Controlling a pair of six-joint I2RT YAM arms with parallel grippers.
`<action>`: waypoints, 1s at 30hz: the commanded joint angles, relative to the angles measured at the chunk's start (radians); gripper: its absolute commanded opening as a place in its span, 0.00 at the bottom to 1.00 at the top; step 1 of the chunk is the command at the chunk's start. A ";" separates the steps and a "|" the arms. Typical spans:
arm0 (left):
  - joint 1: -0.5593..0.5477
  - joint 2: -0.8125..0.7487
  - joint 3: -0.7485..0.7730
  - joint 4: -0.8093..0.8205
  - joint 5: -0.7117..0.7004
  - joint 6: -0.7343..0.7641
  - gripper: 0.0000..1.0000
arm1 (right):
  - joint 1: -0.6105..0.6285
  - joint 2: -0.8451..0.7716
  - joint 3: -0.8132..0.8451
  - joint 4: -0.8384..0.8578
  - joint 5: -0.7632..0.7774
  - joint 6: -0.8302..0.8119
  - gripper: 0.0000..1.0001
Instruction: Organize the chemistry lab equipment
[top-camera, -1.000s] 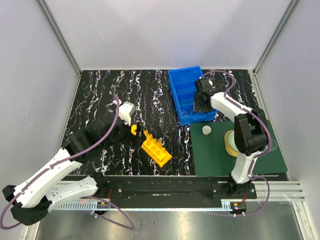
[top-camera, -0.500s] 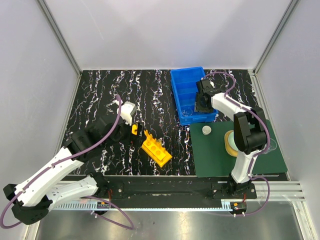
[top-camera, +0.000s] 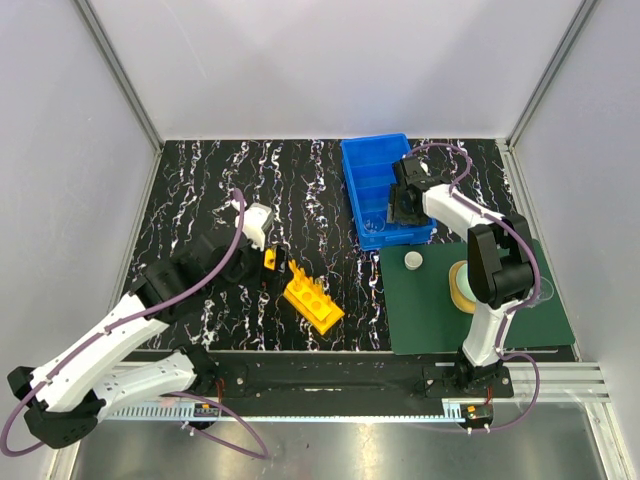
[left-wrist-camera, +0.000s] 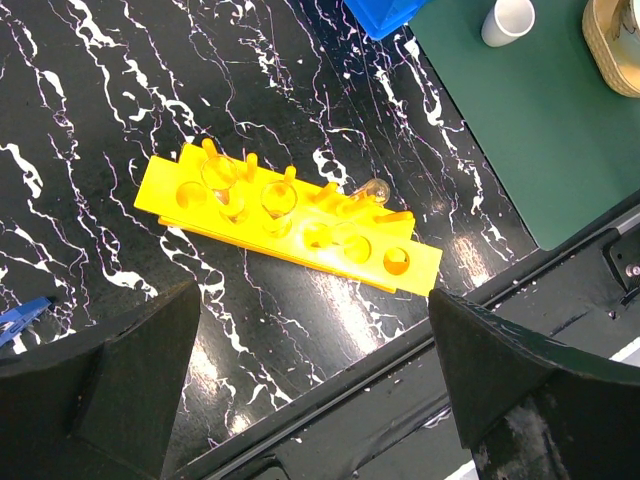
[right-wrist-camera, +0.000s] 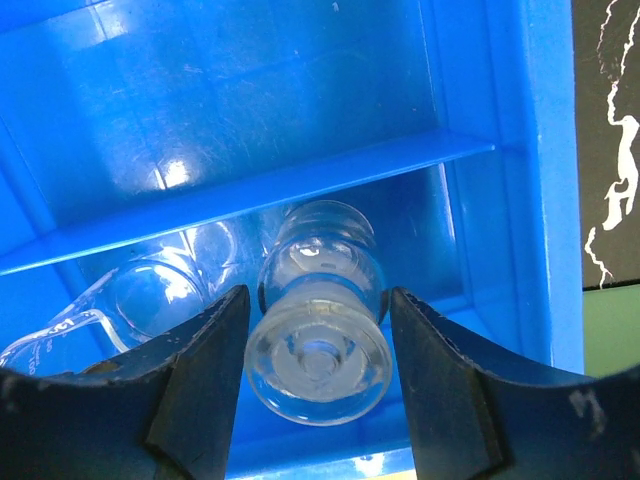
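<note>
The blue divided bin (top-camera: 372, 163) stands at the back right. My right gripper (top-camera: 403, 205) reaches into its near compartment and is opening around a small clear glass flask (right-wrist-camera: 318, 320), at the neck. A clear beaker (right-wrist-camera: 150, 300) lies next to it in the bin (right-wrist-camera: 520, 150). The yellow rack (top-camera: 313, 300) lies at the front centre with glass tubes (left-wrist-camera: 225, 185) in its holes (left-wrist-camera: 290, 220). Another tube (left-wrist-camera: 372, 190) lies against its far side. My left gripper (top-camera: 268, 260) is open and empty above the rack. The small white round piece (top-camera: 413, 260) stands on the mat.
A dark green mat (top-camera: 480, 310) lies at the front right and carries a pale green dome on a tan disc (top-camera: 462, 285). The mat (left-wrist-camera: 540, 130) and white piece (left-wrist-camera: 508, 20) show in the left wrist view. A black rail (top-camera: 330, 370) runs along the near edge.
The right gripper and the blue bin have shifted slightly to the right. The left gripper has barely moved.
</note>
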 joint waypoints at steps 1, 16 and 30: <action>0.004 0.004 0.011 0.036 -0.015 0.016 0.99 | -0.003 -0.045 0.051 -0.049 0.011 -0.005 0.66; 0.006 0.015 0.022 0.036 -0.017 0.012 0.99 | 0.003 -0.227 0.218 -0.192 0.057 -0.024 0.70; 0.004 0.024 0.068 0.015 -0.026 0.013 0.99 | 0.009 -0.559 0.022 -0.302 0.054 0.054 0.69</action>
